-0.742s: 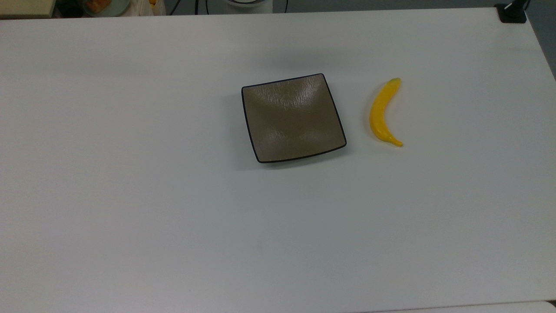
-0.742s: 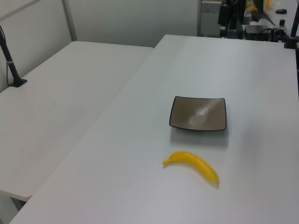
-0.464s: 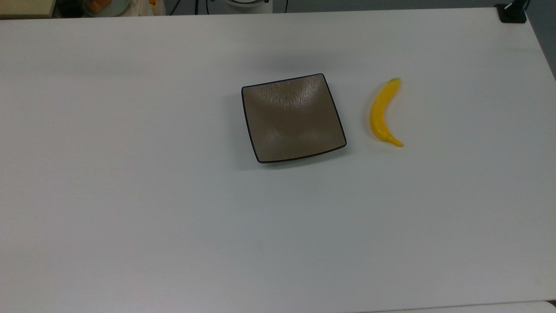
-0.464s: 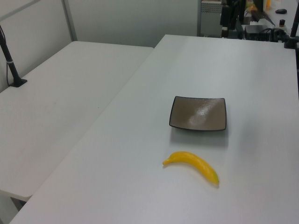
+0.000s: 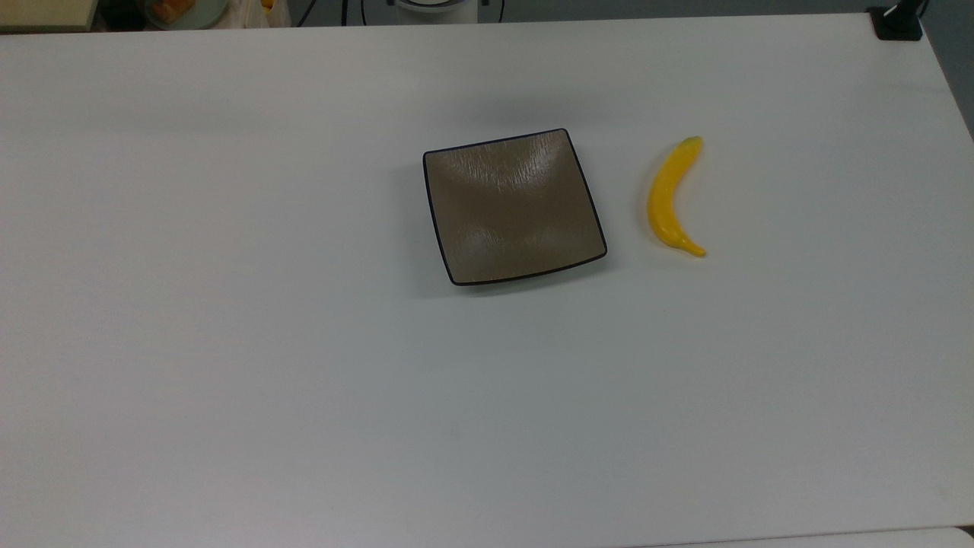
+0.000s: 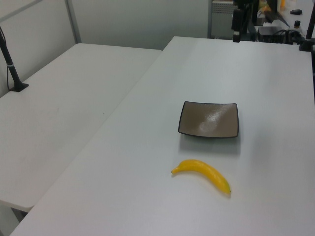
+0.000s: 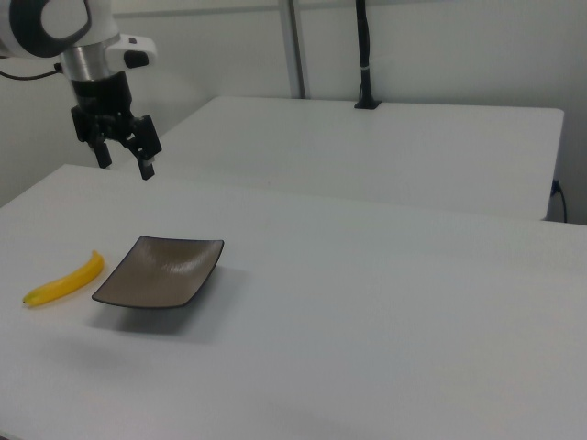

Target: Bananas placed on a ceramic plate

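A single yellow banana [image 5: 663,199] lies flat on the white table, a short gap to the right of the ceramic plate [image 5: 514,205] in the top view. The square grey-brown plate holds nothing. In the left view the banana [image 6: 204,172] lies nearer the camera than the plate [image 6: 209,119]. In the right view the banana [image 7: 64,280] lies to the left of the plate [image 7: 160,271]. My gripper [image 7: 126,168] hangs high above the table behind both, fingers pointing down, open, with nothing between them.
A second white table [image 6: 59,108] adjoins this one along one side. A black clamped post [image 5: 898,23] stands at the table's corner. Clutter [image 5: 183,11] sits beyond the far edge at the top view's upper left.
The banana and plate have not moved. In the left view a dark finger of the gripper at the top edge reaches lower than before.
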{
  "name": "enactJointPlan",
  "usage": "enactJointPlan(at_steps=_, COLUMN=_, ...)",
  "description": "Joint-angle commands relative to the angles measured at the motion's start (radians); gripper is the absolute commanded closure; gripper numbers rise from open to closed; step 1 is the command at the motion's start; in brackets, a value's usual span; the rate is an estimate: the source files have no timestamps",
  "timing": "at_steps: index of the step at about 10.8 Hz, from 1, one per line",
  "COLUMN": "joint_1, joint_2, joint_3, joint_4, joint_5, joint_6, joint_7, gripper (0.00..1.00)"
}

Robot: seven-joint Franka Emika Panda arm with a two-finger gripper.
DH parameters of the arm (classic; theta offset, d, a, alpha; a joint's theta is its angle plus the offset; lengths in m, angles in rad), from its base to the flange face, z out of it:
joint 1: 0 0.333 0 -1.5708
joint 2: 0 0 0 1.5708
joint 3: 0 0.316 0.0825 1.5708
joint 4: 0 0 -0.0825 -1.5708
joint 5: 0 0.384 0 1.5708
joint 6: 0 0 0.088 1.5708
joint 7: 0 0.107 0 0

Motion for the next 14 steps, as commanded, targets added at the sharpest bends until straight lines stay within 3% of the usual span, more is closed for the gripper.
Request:
enactJointPlan(at_steps=1, joint_1=0.038, joint_2=0.034, joint_3=0.093, joint_4=0.036, joint_5=-0.006, joint_6=0.009, joint_7=0.044, gripper=0.0)
enactJointPlan(at_steps=3, joint_1=0.039, joint_2=0.093, joint_3=0.171, joint_4=0.127, joint_5=-0.008, joint_6=-0.002, joint_7=0.171, gripper=0.0)
enactJointPlan(at_steps=5, joint_1=0.052, joint_2=0.114, joint_3=0.272, joint_4=0.148, joint_5=-0.02, joint_6=0.006, joint_7=0.29, gripper=0.0)
enactJointPlan(at_steps=8, joint_1=0.1, joint_2=0.196, joint_3=0.383, joint_4=0.184, joint_5=-0.066, joint_6=0.012, joint_7=0.433, gripper=0.0)
enactJointPlan(at_steps=11, joint_1=0.2, joint_2=0.316, joint_3=0.4, joint_4=0.21, joint_5=-0.152, joint_6=0.11, joint_7=0.594, gripper=0.0)
enactJointPlan(at_steps=14, joint_1=0.223, joint_2=0.429, joint_3=0.4, joint_4=0.219, joint_5=-0.196, joint_6=0.207, joint_7=0.63, gripper=0.0)
